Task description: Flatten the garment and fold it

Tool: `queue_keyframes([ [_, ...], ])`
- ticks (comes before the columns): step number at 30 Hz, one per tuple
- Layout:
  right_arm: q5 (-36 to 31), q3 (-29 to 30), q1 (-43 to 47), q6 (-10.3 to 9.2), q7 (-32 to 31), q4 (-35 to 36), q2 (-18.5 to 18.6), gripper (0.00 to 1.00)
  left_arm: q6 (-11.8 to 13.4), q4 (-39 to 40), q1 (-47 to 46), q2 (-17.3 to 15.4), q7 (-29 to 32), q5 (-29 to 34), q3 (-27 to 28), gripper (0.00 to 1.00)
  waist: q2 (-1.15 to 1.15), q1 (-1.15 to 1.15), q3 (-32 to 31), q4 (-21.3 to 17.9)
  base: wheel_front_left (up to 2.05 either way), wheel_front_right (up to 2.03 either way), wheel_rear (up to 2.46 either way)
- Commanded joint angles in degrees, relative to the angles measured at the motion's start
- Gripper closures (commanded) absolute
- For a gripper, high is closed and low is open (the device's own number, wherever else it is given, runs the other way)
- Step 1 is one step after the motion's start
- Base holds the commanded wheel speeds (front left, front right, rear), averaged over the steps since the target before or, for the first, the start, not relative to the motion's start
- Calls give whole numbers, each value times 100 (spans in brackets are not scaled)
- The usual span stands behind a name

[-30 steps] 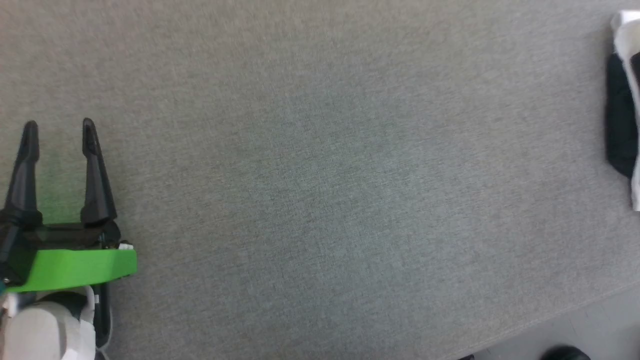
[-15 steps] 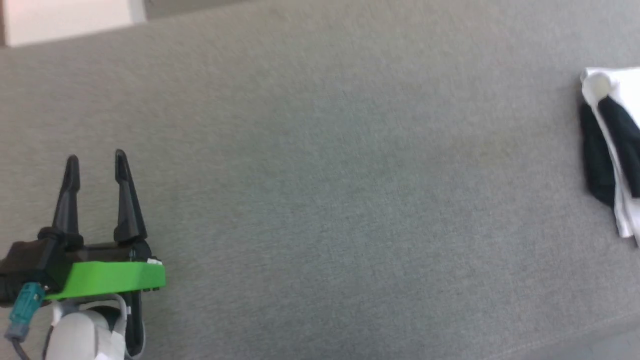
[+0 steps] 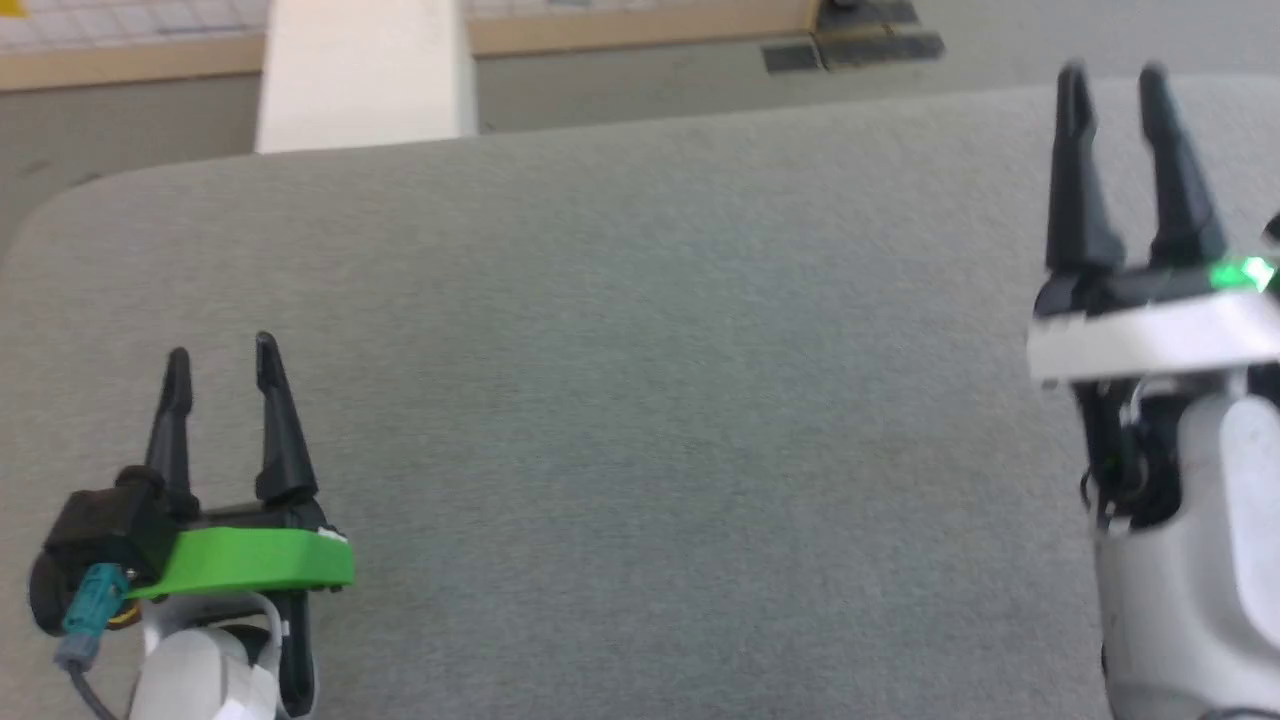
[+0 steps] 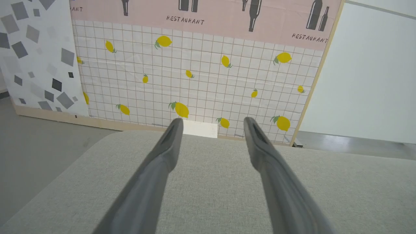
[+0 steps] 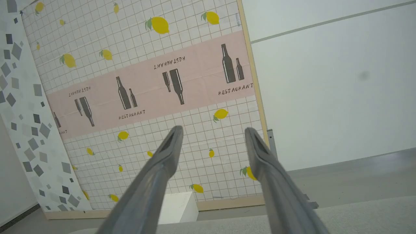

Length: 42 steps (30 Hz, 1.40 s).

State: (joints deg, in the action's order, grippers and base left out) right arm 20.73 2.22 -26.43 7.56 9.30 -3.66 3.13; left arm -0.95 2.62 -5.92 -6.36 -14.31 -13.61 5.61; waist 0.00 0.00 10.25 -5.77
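Grey cushion (image 3: 640, 400) stretches under and between both grippers. The left gripper (image 3: 222, 348) hovers above it, fingers spread wide with nothing between them. The right gripper (image 3: 1111, 70), well apart to its right and further forward, is likewise spread and empty. Earlier the garment lay folded at the right. Flattening and folding both look done, judging by this: the empty grippers are drawing back.

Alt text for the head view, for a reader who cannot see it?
Both claws are open and empty over a grey fabric surface: the left claw at lower left, the right claw at upper right. A white box stands beyond the far edge.
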Motion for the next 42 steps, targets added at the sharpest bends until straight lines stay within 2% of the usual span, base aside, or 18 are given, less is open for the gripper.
queue_keyframes([
  [1, -21, -11, 185, -8, 123, -58, -11, 0, 46, -61, -64, 45, -38, -78, -17, 0, 0, 0, -349, 356, 0, 0, 0],
  [10, -194, -105, 1121, -8, 542, -548, -23, 0, 114, -440, -20, 131, -48, -99, -161, 0, 0, 0, -543, 568, 0, 0, 0],
  [23, -555, -37, 2032, -8, 569, -587, -24, 0, 256, -914, 191, 189, -64, 342, -614, 0, 0, 0, -728, 598, 0, 0, 0],
  [42, -629, 3, 2386, -8, 569, -920, -25, 0, 238, -1443, 285, 272, -68, 449, -931, 0, 0, 0, -806, 545, 0, 0, 0],
])
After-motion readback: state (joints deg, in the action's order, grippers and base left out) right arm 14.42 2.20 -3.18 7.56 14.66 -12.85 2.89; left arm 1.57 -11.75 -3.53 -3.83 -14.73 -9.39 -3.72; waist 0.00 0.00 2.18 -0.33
